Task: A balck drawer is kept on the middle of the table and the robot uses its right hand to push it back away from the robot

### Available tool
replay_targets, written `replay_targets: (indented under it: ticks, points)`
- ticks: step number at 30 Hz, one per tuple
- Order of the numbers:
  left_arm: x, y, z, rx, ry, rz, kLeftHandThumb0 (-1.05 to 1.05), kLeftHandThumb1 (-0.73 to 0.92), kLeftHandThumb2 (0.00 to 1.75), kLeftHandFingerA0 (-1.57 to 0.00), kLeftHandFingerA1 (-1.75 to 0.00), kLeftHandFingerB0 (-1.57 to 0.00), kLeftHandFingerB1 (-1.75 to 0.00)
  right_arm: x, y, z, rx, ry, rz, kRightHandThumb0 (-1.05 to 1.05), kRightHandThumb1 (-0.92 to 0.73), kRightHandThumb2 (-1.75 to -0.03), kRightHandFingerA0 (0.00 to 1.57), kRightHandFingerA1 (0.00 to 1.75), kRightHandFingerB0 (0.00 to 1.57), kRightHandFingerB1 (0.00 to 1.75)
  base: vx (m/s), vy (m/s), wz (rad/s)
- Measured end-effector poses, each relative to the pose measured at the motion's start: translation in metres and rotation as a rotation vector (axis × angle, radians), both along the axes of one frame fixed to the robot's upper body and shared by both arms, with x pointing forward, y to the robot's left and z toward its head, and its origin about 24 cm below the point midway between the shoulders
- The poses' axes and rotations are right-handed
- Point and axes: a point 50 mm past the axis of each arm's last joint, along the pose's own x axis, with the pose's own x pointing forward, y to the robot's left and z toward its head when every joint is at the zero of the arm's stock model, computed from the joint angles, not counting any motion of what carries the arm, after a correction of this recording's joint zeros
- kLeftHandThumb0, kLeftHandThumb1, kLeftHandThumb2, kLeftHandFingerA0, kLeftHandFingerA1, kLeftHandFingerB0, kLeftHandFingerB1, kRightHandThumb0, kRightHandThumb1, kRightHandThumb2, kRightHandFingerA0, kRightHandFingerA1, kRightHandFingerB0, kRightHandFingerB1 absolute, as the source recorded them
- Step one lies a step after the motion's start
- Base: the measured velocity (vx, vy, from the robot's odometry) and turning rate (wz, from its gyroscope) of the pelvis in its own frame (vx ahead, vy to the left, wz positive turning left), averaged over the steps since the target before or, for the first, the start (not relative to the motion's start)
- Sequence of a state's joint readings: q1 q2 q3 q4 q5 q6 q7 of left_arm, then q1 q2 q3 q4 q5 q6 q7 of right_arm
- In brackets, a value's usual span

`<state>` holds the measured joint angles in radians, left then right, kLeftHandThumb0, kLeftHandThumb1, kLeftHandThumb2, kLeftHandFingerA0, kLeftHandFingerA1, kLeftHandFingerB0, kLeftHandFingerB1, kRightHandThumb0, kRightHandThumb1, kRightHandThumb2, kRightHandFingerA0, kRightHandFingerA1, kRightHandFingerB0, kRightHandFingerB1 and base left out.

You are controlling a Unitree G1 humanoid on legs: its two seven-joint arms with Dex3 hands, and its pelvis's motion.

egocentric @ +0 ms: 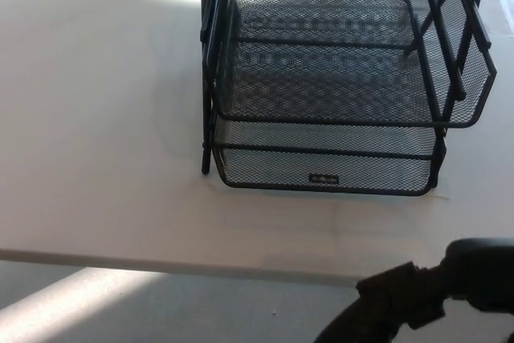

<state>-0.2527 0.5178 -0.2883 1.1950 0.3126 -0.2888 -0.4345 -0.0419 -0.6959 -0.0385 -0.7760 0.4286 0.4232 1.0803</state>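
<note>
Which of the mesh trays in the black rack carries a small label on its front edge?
The bottom tray, resting on the table: its front wall shows a small label. The trays above have none visible.

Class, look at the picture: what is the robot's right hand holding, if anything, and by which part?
Nothing. The right hand is off the black mesh drawer, below the table edge.

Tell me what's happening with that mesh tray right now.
Nothing is touching it. The black mesh drawer unit stands on the white table, lower drawer front facing the robot. The right hand hangs low at the bottom right, off the table's near edge; its fingers are hard to read. The left hand is out of view.
</note>
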Motion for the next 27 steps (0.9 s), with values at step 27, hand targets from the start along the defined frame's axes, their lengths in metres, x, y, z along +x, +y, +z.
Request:
replay_targets:
  ticks: [27]
  points:
    - [-0.001,0.001,0.000,0.000,0.002,0.004,-0.55,0.72,0.63,-0.45,-0.37,-0.31,-0.32,-0.006,-0.083,-0.151,-0.113,0.446,-0.552,-0.54,-0.75,-0.63,0.46,0.38,0.35,0.33,0.00,0.000,0.00]
